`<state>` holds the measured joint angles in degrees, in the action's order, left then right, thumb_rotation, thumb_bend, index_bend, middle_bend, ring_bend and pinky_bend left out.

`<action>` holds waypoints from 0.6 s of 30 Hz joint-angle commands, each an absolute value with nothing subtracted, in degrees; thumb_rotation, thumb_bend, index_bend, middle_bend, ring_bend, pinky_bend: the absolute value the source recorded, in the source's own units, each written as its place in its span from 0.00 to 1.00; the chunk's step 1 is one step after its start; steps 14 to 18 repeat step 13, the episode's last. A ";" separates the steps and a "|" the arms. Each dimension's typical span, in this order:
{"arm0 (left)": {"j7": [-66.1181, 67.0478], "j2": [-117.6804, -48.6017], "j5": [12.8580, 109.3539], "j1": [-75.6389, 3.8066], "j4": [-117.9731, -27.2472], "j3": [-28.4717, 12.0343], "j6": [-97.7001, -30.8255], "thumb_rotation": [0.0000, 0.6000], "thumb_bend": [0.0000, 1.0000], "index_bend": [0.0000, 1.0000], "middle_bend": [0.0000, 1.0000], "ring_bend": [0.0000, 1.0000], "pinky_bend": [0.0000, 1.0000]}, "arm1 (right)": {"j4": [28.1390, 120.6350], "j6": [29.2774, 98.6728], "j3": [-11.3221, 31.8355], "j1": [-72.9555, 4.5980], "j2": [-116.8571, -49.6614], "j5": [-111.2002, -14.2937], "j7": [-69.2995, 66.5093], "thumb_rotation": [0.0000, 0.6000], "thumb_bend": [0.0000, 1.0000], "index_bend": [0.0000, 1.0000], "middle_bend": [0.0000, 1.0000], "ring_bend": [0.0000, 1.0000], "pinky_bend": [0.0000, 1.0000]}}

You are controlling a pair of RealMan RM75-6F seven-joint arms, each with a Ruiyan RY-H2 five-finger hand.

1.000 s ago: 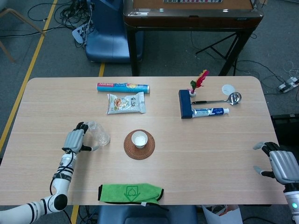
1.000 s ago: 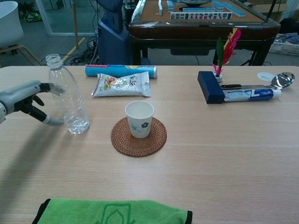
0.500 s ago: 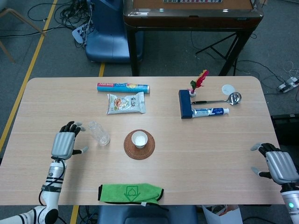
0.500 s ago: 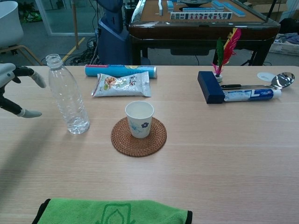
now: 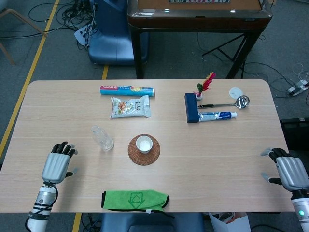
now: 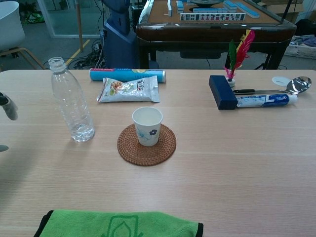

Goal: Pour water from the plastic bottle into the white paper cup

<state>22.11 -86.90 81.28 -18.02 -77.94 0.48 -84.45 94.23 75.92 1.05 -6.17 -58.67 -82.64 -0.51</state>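
green cloth (image 5: 135, 199): nearest edge of table (image 5: 222, 154), centre-left, folded flat, black trim.
left hand (image 5: 56, 165): near left, fingers apart, holds nothing, touches nothing; well apart from the bottle. Chest view shows only fingertips (image 6: 7, 106) at the left frame edge.
right hand (image 5: 290, 173): near right table edge, fingers spread, empty, well apart from everything.
plastic bottle (image 6: 71, 101): upright on table, left of centre, cap off, a little water at the bottom; free of both hands.
white paper cup (image 6: 147, 126): upright on round woven coaster (image 6: 146, 145), just right of the bottle, not touching it; small flower print on the side.
between bottle and cup: bare table only.
snack packet (image 5: 130, 106): lying flat, beyond bottle and cup.
blue roll box (image 5: 127, 90): lying lengthwise just beyond the packet.
dark blue box (image 5: 190, 108): far right of centre, toothpaste tube (image 5: 217, 116) lying against its near end.
feather shuttlecock (image 6: 238, 54): standing at the far end of the box.
metal ladle (image 5: 227, 103): just beyond the tube, bowl to the right.
white lid (image 5: 235, 92): flat, just beyond the ladle bowl.
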 commanded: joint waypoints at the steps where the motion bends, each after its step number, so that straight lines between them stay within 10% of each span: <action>1: 21.56 -86.28 81.27 -17.03 -77.80 0.49 -84.90 1.00 0.00 0.43 0.32 0.19 0.21 | 94.29 76.06 1.01 -6.11 -58.61 -82.79 -0.48 1.00 0.16 0.35 0.29 0.23 0.44; 18: 21.05 -84.96 81.71 -15.48 -77.24 -0.40 -84.34 1.00 0.00 0.43 0.32 0.19 0.21 | 93.95 75.47 1.19 -6.38 -58.80 -82.29 -0.34 1.00 0.16 0.35 0.29 0.23 0.44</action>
